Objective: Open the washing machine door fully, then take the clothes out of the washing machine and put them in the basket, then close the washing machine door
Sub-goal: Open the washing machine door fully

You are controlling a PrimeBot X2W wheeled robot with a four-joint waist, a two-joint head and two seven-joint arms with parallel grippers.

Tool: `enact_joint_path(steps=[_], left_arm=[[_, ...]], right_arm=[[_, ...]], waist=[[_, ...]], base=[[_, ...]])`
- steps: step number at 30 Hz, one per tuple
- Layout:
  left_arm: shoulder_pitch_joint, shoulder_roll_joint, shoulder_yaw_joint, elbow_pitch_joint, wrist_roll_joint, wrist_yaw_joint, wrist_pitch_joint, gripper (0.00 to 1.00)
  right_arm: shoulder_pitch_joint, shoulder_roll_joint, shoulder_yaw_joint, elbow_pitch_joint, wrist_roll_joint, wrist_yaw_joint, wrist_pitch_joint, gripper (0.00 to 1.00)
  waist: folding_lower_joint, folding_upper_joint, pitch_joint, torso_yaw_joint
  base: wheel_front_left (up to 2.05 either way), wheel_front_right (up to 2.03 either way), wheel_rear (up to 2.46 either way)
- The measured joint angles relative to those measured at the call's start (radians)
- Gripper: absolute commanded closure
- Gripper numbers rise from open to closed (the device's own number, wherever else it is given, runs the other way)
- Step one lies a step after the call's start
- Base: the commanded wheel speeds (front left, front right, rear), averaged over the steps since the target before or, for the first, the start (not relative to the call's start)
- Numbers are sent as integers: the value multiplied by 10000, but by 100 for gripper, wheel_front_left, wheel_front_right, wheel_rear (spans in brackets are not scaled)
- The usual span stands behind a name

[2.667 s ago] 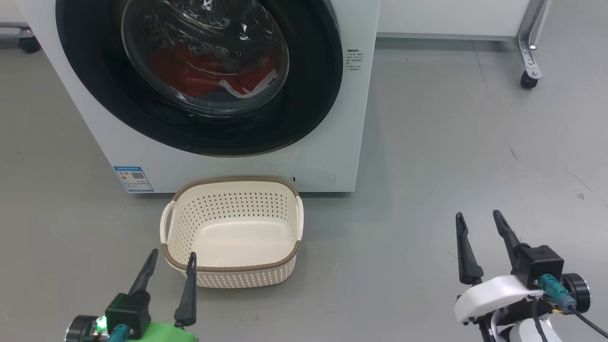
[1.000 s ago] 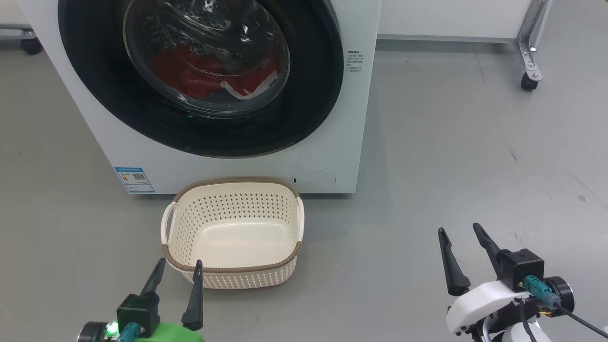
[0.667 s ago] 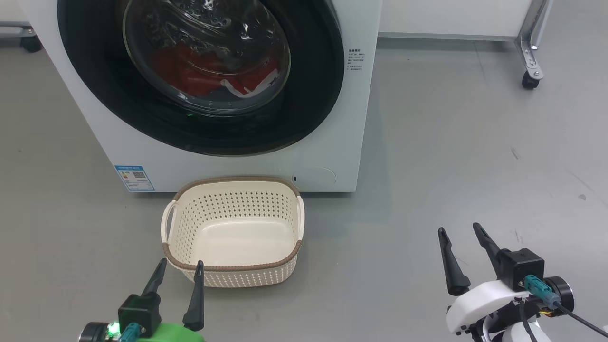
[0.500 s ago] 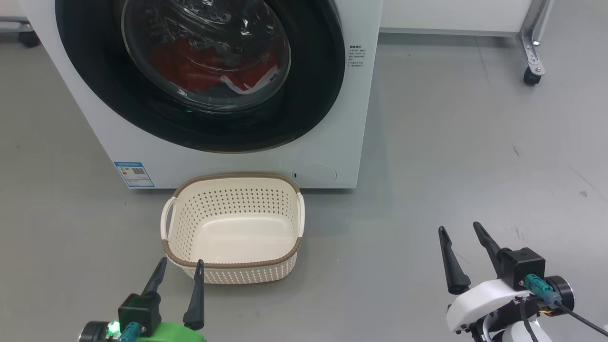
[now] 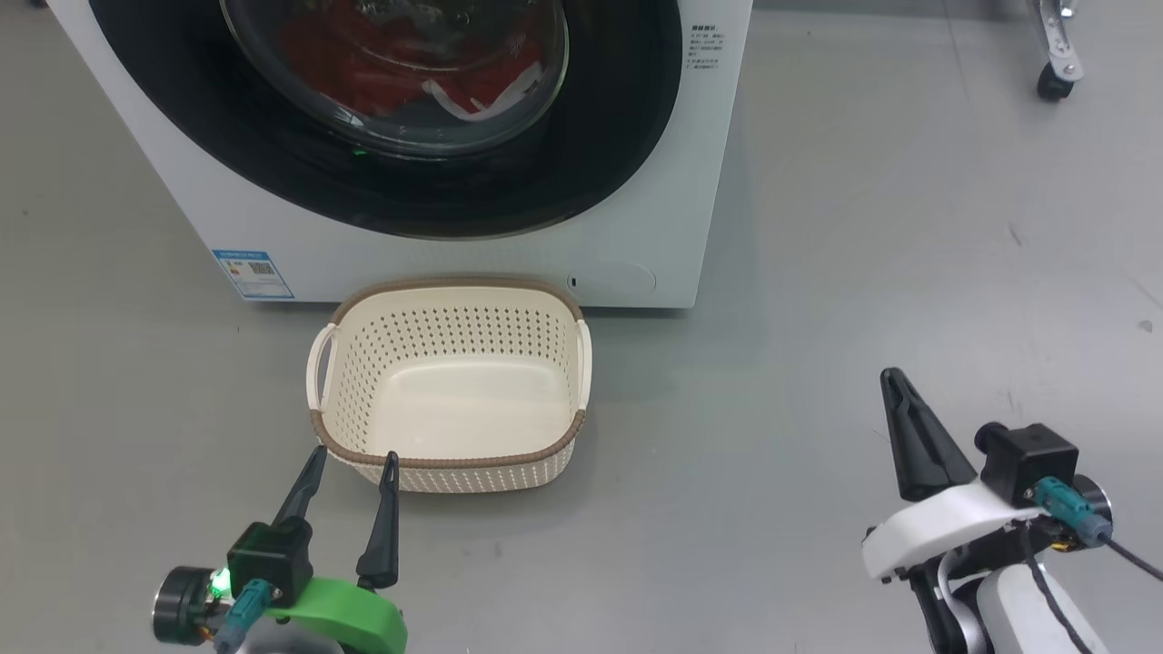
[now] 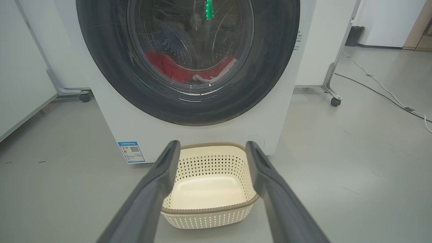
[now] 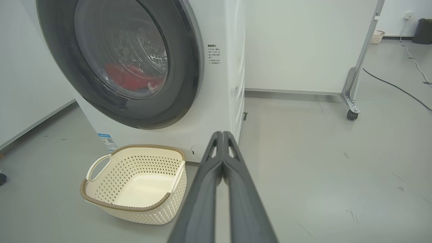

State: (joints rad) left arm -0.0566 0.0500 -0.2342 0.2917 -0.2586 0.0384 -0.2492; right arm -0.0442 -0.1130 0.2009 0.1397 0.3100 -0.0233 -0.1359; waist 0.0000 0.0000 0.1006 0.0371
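The white washing machine (image 5: 690, 182) stands ahead with its round black door (image 5: 618, 136) shut. Red clothes (image 5: 363, 54) with white trim lie behind the glass, also seen in the left wrist view as clothes (image 6: 168, 69) and in the right wrist view as clothes (image 7: 128, 79). The cream basket (image 5: 452, 459) sits empty on the floor just in front of the machine. My left gripper (image 5: 354, 459) hovers open at the basket's near rim, holding nothing. My right gripper (image 5: 895, 380) is shut on nothing, over bare floor well right of the basket.
A grey floor (image 5: 863, 254) spreads to the right of the machine. A caster (image 5: 1052, 86) of a metal-framed white panel stands at the far right. A cable (image 7: 401, 89) runs across the floor behind it. A blue label (image 5: 253, 272) marks the machine's lower left corner.
My right gripper has closed its fingers together and sunk a little. The head camera has tilted down and moved closer, so machine and basket sit higher in view.
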Motion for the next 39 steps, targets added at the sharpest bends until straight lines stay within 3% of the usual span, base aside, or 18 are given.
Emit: enact_joint_path(steps=[9, 19, 28, 39], left_arm=[[-522, -6, -90, -259, 36, -165, 0, 0], [-1457, -25, -247, -495, 56, -353, -29, 0], [-1854, -61, 31, -608, -10, -351, -29, 0], [-2374, -111, 21, -623, -268, -464, -29, 0]], right_arm=[[-1615, -190, -640, -614, 295, 46, 267, 100], [-4067, 4, -1666, -1018, 2359, 314, 1442, 100], [-6154, -706, -1799, -982, 2326, 330, 2397, 100], [-8506, -596, -2301, -468, 3877, 387, 3710, 100]], waist=[[0, 0, 1053, 198], [0, 0, 2546, 519], [0, 0, 3573, 812], [1, 0, 4693, 1263]], base=[[0, 0, 0], [0, 0, 0], [0, 0, 0], [0, 0, 0]])
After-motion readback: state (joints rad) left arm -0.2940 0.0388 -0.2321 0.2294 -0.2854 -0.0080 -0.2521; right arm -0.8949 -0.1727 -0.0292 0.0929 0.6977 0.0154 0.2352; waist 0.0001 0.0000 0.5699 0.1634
